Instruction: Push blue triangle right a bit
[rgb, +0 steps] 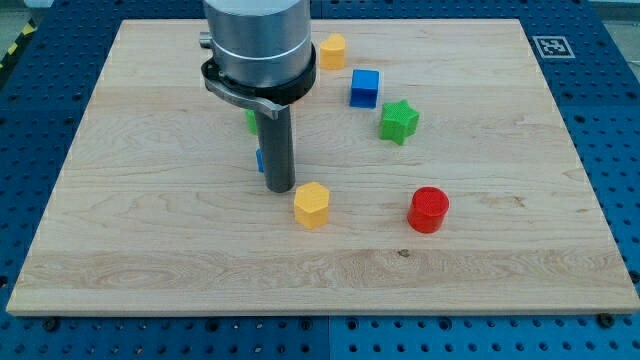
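My tip (279, 188) rests on the board near the middle, just left of and above the yellow hexagon block (311, 205). A sliver of blue (259, 160) shows at the rod's left edge; the rest of that block is hidden behind the rod, so its shape cannot be made out. A bit of green (250, 120) also peeks out behind the rod, higher up. A blue cube (365, 87) sits toward the view's top right of the rod.
A green star (399, 121) lies below and right of the blue cube. A red cylinder (429, 210) sits to the right of the yellow hexagon. A yellow block (332, 50) lies near the view's top. The wooden board (150, 240) has edges on all sides.
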